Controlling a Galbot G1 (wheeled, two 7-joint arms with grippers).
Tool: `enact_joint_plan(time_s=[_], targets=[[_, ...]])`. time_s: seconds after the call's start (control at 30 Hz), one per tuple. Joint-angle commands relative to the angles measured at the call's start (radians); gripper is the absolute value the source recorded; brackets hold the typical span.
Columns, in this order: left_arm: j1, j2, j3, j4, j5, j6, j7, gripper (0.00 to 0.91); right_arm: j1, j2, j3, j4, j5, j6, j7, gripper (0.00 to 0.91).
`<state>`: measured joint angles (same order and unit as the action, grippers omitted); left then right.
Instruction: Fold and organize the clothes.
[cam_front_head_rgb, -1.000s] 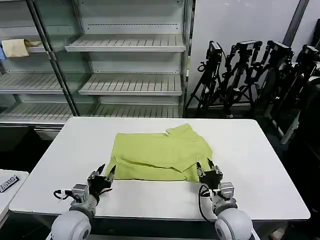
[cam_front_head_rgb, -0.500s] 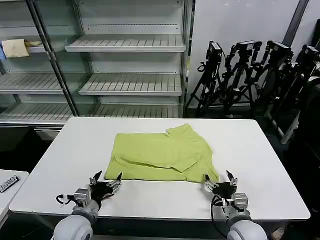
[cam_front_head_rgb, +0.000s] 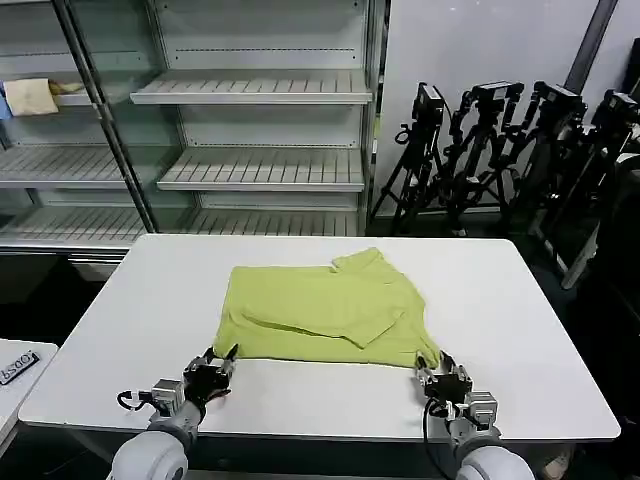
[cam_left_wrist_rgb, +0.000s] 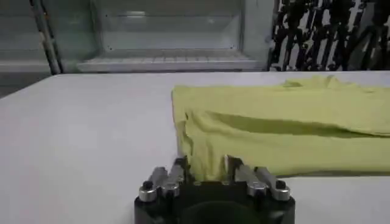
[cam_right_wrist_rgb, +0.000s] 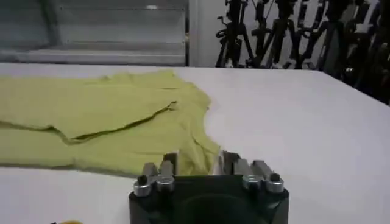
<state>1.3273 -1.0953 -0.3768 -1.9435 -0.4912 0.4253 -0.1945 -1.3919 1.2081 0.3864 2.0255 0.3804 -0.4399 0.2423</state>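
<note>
The lime yellow-green T-shirt (cam_front_head_rgb: 320, 310) lies partly folded in the middle of the white table (cam_front_head_rgb: 500, 300). My left gripper (cam_front_head_rgb: 218, 362) sits at the shirt's front left corner. In the left wrist view the hem (cam_left_wrist_rgb: 207, 159) bunches between the narrowed fingers (cam_left_wrist_rgb: 180, 169), so the left gripper (cam_left_wrist_rgb: 206, 171) is shut on it. My right gripper (cam_front_head_rgb: 441, 368) is at the front right corner. There the corner of cloth (cam_right_wrist_rgb: 196, 155) runs in between the fingers (cam_right_wrist_rgb: 226, 162), and the right gripper (cam_right_wrist_rgb: 196, 165) is shut on it. The shirt's printed graphic is hidden.
Grey wire shelves (cam_front_head_rgb: 260, 165) stand behind the table, with a pale cream-yellow cloth (cam_front_head_rgb: 30, 95) on the upper left shelf. Black tripods (cam_front_head_rgb: 500, 150) crowd the back right. Bare table lies on both sides of the shirt. A side surface (cam_front_head_rgb: 15, 370) is at the left.
Both grippers drew back off the shirt toward the front edge with fingers spread wide, then moved in to the front corners, and their fingers have narrowed onto the hem.
</note>
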Motion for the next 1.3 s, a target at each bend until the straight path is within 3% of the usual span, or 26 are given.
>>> enact_joint_plan(time_s=[0.03,0.4,0.83,1.17,1.27,1.3], targets=[[0.005,-0.002,0.0,0.005,-0.005,0.002,0.002,0.02,-0.005,-0.001,0.001,-0.001,0.012,-0.005,0.0,0.0],[0.058,-0.008,-0.02,-0.079,-0.014,0.002,-0.002,0.02,-0.073,-0.01,0.008,0.094,-0.008,0.012,-0.001,0.0],[0.277,0.027,-0.088,-0.285,0.03,0.004,-0.008,0.02,-0.357,-0.031,0.046,0.319,-0.07,0.029,-0.003,0.0],[0.391,0.056,-0.124,-0.343,0.049,0.008,-0.015,0.02,-0.457,-0.059,0.06,0.359,-0.105,0.031,-0.006,0.0],[0.404,0.057,-0.133,-0.348,0.053,0.016,-0.015,0.04,-0.446,-0.058,0.06,0.356,-0.118,0.0,-0.002,0.0],[0.406,0.057,-0.133,-0.35,0.052,0.025,-0.015,0.202,-0.441,-0.058,0.06,0.357,-0.122,-0.012,-0.004,0.514]])
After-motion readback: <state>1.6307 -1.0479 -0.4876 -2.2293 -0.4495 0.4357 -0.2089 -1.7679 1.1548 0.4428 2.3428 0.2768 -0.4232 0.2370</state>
